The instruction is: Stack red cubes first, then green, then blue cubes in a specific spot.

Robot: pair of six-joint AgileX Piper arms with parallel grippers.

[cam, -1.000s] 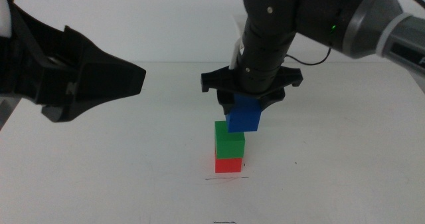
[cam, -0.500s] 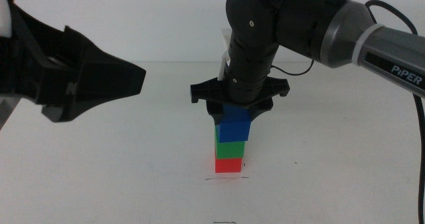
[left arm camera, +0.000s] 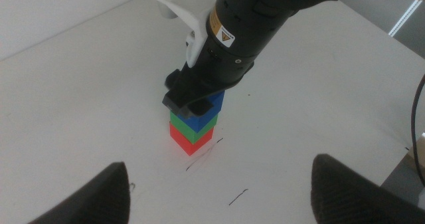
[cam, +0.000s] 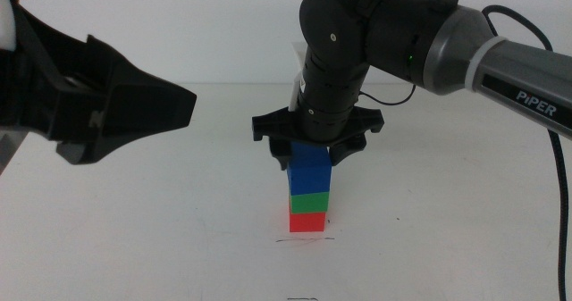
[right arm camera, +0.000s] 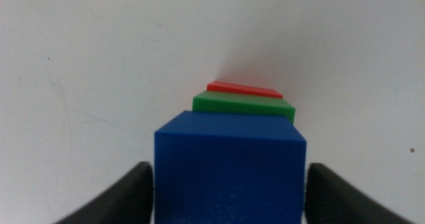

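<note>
- Black and large at the left side of the middle view is the left gripper [cam: 134, 109], high above the white table [cam: 134, 247] and well apart from the cubes; in its own wrist view the two jaws stand wide apart with nothing between them.
- Near the middle of the table stands a stack of three cubes. The red cube [cam: 307, 221] is at the bottom, on the table.
- The green cube [cam: 309, 200] lies directly on the red cube.
- The blue cube [cam: 310, 170] is on top, touching the green cube, and the three sides look roughly in line.
- Just in front of the stack, on the table, there is a thin dark pen line [cam: 305, 240]; the red cube is just behind it.
- The right gripper [cam: 313, 149] comes down from above on the right arm [cam: 429, 42], over the top of the stack. Its jaws stand on both sides of the blue cube; in the right wrist view a narrow white gap shows between each jaw and the cube, so it looks open and not pressing.
- A black cable [cam: 561, 185] hangs at the right edge.
</note>
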